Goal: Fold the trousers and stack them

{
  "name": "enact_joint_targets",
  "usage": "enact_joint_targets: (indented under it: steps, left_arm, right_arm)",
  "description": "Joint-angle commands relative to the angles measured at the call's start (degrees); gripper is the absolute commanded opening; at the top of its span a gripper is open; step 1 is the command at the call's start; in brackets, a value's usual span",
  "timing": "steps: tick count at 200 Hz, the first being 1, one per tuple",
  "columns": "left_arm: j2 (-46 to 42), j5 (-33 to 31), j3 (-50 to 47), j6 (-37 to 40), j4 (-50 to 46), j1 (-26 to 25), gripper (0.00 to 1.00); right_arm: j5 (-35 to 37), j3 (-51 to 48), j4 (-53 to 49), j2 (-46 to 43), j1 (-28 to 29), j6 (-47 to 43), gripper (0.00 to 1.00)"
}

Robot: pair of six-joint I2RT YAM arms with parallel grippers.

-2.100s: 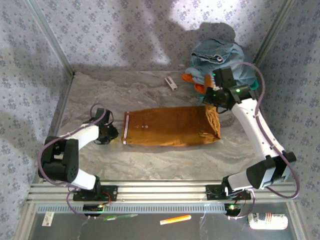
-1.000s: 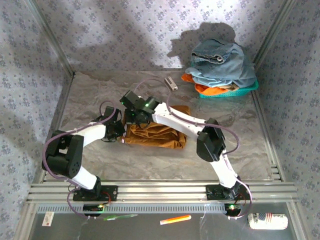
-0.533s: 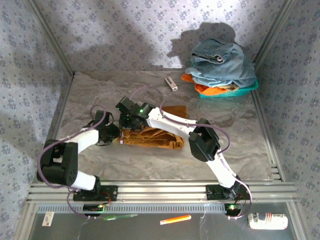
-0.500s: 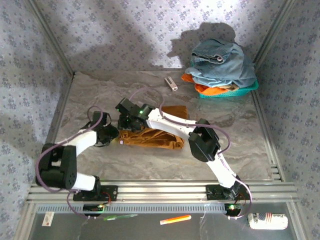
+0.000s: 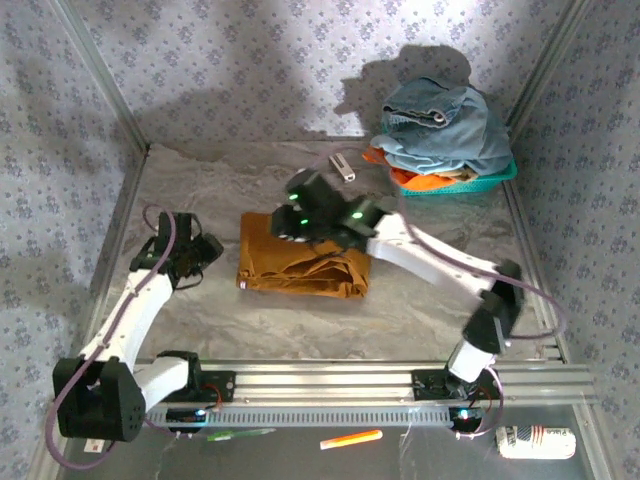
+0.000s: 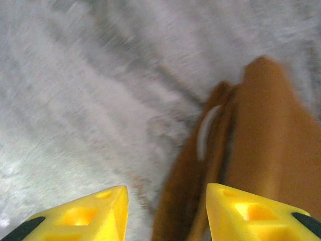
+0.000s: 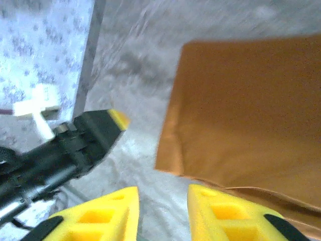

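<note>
I see a grey marbled table (image 5: 300, 320) boxed in by walls (image 5: 250, 60) of pale floral print, with slanting metal posts (image 5: 100, 75) at the far corners, an aluminium rail (image 5: 320, 380) along the near edge, and soft shadows (image 5: 400, 65) on the back wall.

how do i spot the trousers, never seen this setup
On the grey marbled table, look near the middle for a flat folded cloth: the trousers. They are mustard brown, unlike the light blue denim and orange cloth heaped in the teal basket at the far right corner.
</note>
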Motion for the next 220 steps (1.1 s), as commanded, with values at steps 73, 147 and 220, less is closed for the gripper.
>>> enact_joint_targets:
  steps: [73,147,220]
  left_arm:
    - [20.02,0.43,10.18,-1.92,13.42,-18.15,0.27]
    - [18.02,-0.45,-4.27,-1.22,19.2,-17.91,0.24]
    - [18.48,-1.19,-14.73,-1.51,26.16,-16.95,0.22]
  right_arm:
    - [-9.11,-23.65,9.45,-4.56,-18.24,-0.8,0.0]
    - [-11.9,-40.61,12.08,-5.52,-15.49,-0.97,0.0]
    - [-10.39,-50.71,15.84,2.36,-17.11,-1.75,0.0]
